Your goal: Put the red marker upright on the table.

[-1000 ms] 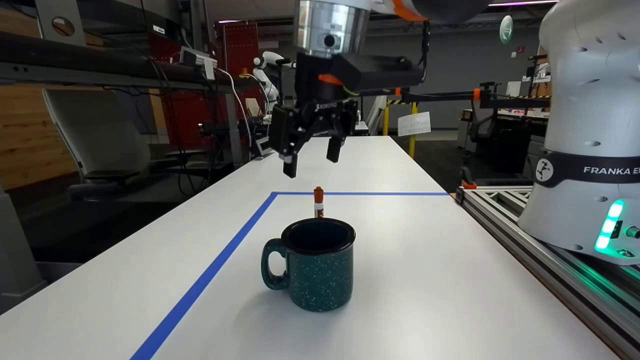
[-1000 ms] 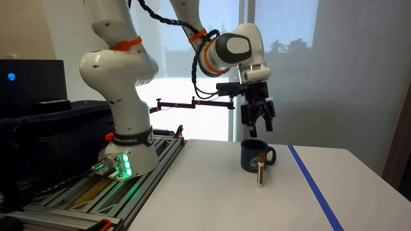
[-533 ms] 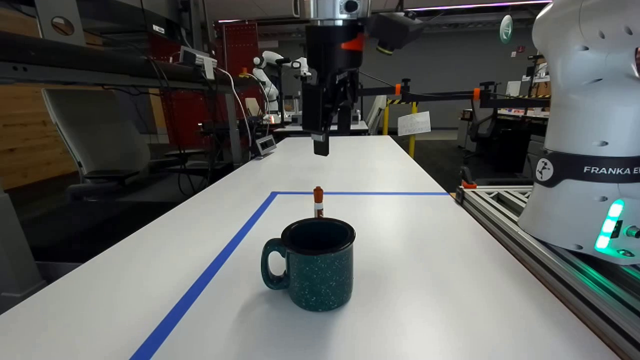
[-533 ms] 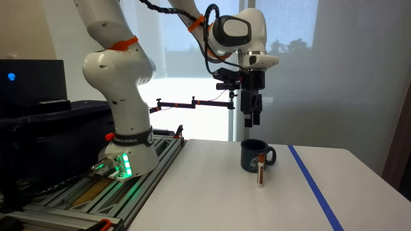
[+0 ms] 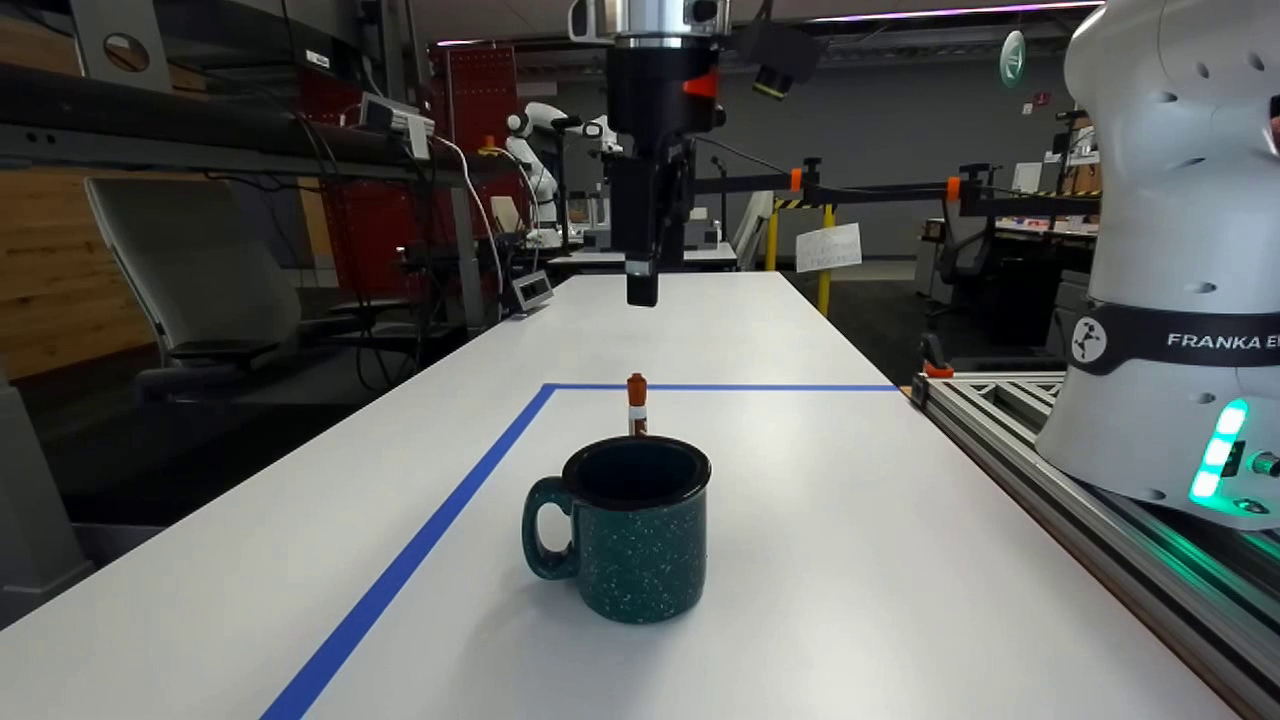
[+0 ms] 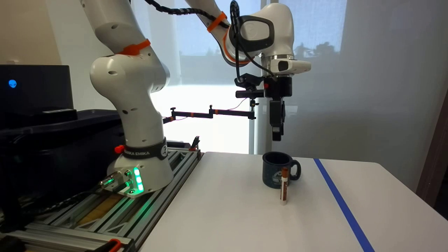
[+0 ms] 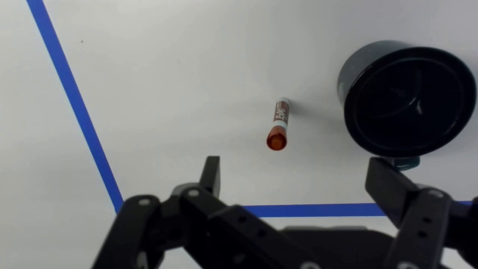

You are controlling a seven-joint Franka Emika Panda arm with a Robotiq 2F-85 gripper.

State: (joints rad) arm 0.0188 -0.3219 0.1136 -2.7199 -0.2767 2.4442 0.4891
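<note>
The red marker stands upright on the white table, capped end up; in an exterior view I see it on the near side of the dark mug, with a gap between them. Above hangs the claw, pointing straight down and touching neither, and from the wrist view I can tell its fingers are spread wide with nothing in their grip. The mug sits upright, its handle to the right, and farther right a strip of blue tape runs from near to far. In an exterior view, a green light glows on the robot base at right.
</note>
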